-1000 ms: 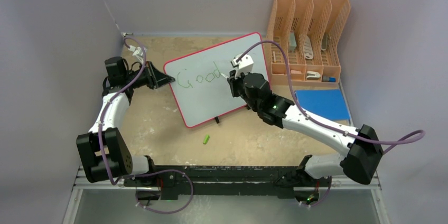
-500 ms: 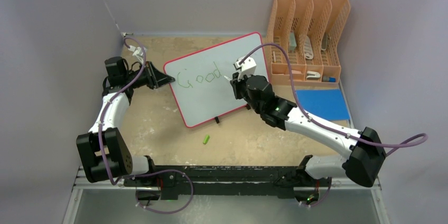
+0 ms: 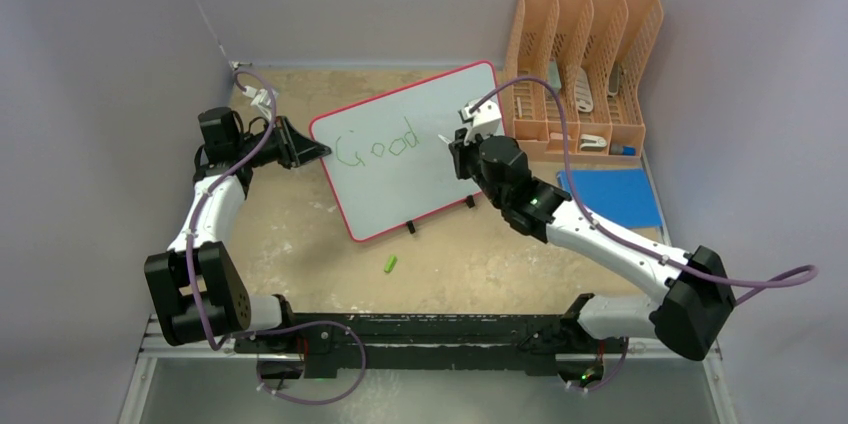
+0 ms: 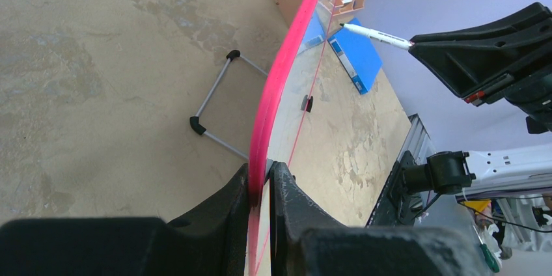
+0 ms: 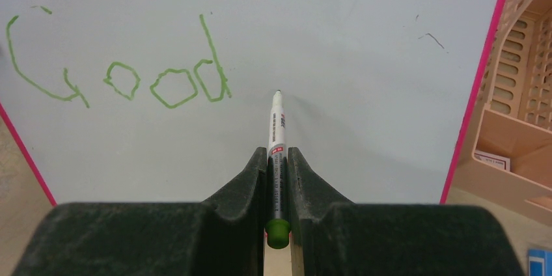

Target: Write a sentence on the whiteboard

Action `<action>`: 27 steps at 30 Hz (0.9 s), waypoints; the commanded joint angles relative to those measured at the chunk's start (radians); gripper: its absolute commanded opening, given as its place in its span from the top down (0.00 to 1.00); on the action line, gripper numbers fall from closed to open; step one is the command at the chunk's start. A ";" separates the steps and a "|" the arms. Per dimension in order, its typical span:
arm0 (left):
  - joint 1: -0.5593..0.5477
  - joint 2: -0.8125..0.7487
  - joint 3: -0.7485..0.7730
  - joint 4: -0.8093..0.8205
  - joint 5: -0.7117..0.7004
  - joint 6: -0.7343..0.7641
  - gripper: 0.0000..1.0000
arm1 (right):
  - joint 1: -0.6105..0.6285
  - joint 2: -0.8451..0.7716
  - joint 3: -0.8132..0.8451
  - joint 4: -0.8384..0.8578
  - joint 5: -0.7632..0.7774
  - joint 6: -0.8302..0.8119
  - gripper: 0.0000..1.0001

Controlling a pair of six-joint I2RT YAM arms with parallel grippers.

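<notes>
The whiteboard (image 3: 400,194), pale with a red rim, stands tilted at the table's middle. Only the green word "Good" (image 3: 378,147) of the sentence shows, on its upper left. My left gripper (image 3: 318,152) is shut on the board's left rim (image 4: 280,81), one finger on each face. My right gripper (image 3: 455,141) is shut on a white marker (image 5: 276,126) with a green end. Its tip points at the board just right of "Good" (image 5: 130,68). In the left wrist view the marker (image 4: 374,34) shows a small gap to the board.
An orange file organiser (image 3: 583,54) stands at the back right, close to the board's right rim. A flat blue rectangle (image 3: 610,197) lies under my right arm. A green cap (image 3: 390,264) lies on the table in front of the board. The board's wire stand (image 4: 215,103) sits behind it.
My right gripper has moved to the right with the marker, away from the "d" of "Good". No new letters have appeared. My left arm has not moved.
</notes>
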 commanded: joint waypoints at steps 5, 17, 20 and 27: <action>-0.023 -0.003 0.004 -0.022 -0.031 0.023 1.00 | -0.046 -0.037 -0.002 0.066 -0.050 0.036 1.00; -0.026 -0.004 0.005 -0.024 -0.033 0.024 1.00 | -0.046 -0.019 0.010 0.080 -0.044 0.021 1.00; -0.027 -0.003 0.005 -0.023 -0.034 0.023 1.00 | -0.046 -0.010 0.018 0.088 -0.040 0.013 1.00; -0.027 -0.005 0.005 -0.024 -0.037 0.025 1.00 | -0.047 0.016 0.035 0.120 -0.038 -0.005 1.00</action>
